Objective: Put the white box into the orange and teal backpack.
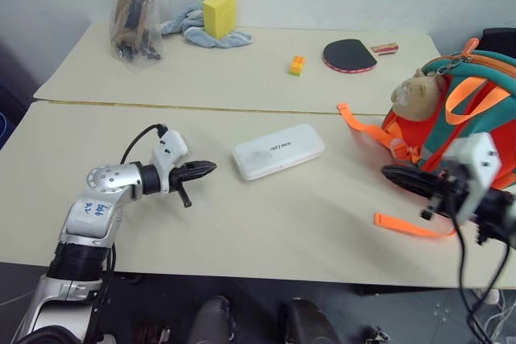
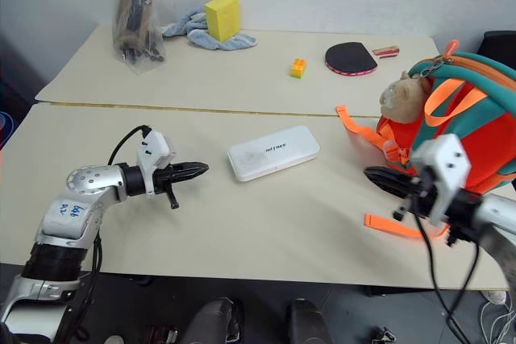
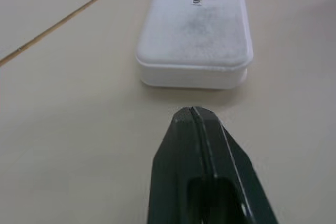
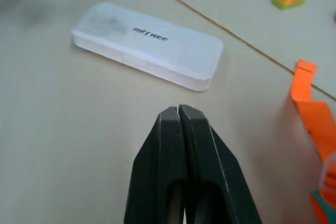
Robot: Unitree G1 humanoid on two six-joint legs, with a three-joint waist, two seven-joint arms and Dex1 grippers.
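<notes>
The white box point(image 1: 279, 151) lies flat on the near table, dark lettering on its lid. My left gripper point(image 1: 208, 168) is shut and empty, hovering just left of the box's left end and pointing at it; its tips point(image 3: 192, 113) sit close to that end point(image 3: 192, 61). My right gripper point(image 1: 389, 172) is shut and empty too, to the right of the box, its tips point(image 4: 178, 112) aimed toward the box point(image 4: 149, 43). The orange and teal backpack point(image 1: 463, 110) stands at the table's right edge behind my right wrist, a tan plush toy point(image 1: 417, 94) on it.
Orange straps point(image 1: 364, 127) trail from the backpack onto the table. On the far table lie a table-tennis paddle point(image 1: 350, 55), a small orange-yellow brick point(image 1: 297, 65), a yellow sponge block point(image 1: 219, 14) on a blue cloth point(image 1: 193, 28), and a clear bag point(image 1: 136, 18).
</notes>
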